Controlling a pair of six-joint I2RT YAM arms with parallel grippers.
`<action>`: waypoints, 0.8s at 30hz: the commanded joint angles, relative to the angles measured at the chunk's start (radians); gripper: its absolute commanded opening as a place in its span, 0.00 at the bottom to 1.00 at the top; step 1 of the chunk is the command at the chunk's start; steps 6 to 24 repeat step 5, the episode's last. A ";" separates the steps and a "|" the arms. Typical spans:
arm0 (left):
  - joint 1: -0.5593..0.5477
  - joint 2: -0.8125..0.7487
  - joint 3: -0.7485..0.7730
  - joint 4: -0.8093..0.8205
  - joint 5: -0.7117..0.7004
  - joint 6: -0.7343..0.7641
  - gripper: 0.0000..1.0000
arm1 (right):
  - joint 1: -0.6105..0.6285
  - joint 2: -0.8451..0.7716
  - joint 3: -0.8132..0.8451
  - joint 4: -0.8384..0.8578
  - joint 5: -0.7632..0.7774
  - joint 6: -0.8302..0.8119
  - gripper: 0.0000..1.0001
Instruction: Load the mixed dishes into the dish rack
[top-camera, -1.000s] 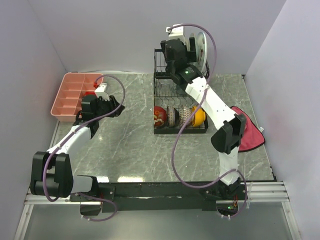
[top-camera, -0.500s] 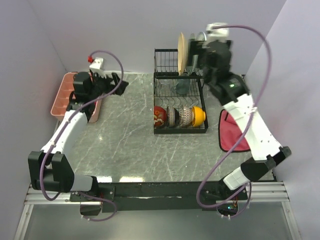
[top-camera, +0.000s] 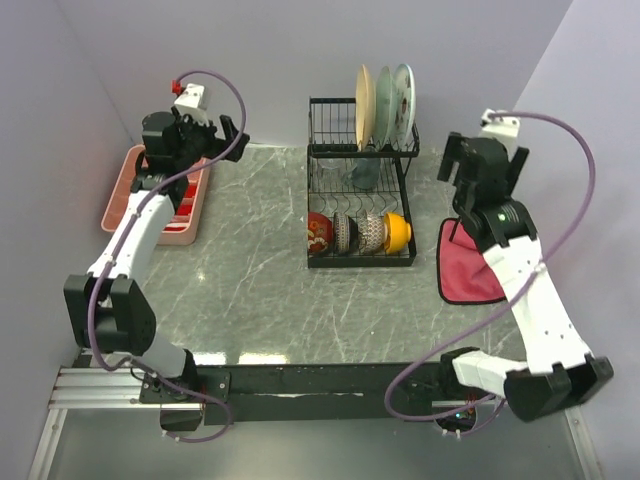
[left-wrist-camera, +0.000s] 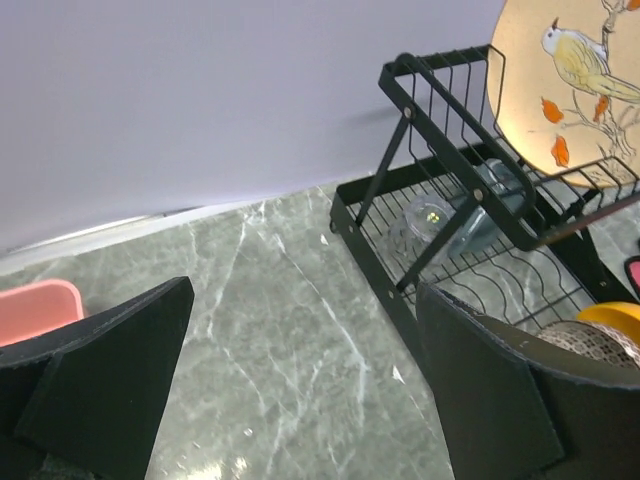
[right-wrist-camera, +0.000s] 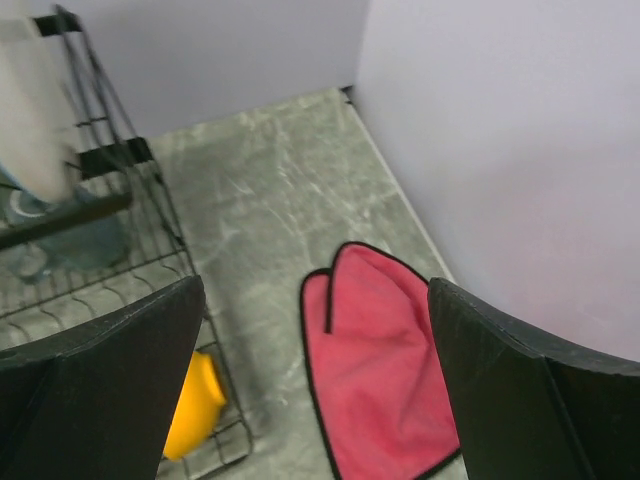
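My left gripper (left-wrist-camera: 300, 340) hung wide and empty at the far left, near the pink plastic compartment tray (top-camera: 125, 205). My right gripper (right-wrist-camera: 315, 340) was just as wide, holding nothing, near the red cloth (right-wrist-camera: 375, 370) on the right. Between them on the grey marble table (top-camera: 260, 280) stood the black wire two-tier dish rack (top-camera: 361, 262). Three plates stood upright on its upper tier: a tan bird-painted plate (left-wrist-camera: 560, 90) leftmost, then a pale plate (top-camera: 385, 95) and a mint plate (top-camera: 404, 92). A clear glass (left-wrist-camera: 432, 218) lay beneath them. Four bowls sat on edge along the near end, the orange bowl (top-camera: 398, 232) rightmost.
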 joint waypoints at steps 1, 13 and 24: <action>0.001 0.049 0.130 -0.005 -0.009 0.045 0.99 | -0.039 -0.122 -0.093 0.080 0.011 -0.017 1.00; -0.009 0.089 0.195 0.021 0.008 0.094 0.99 | -0.065 -0.186 -0.175 0.097 0.020 -0.031 1.00; -0.009 0.089 0.195 0.021 0.008 0.094 0.99 | -0.065 -0.186 -0.175 0.097 0.020 -0.031 1.00</action>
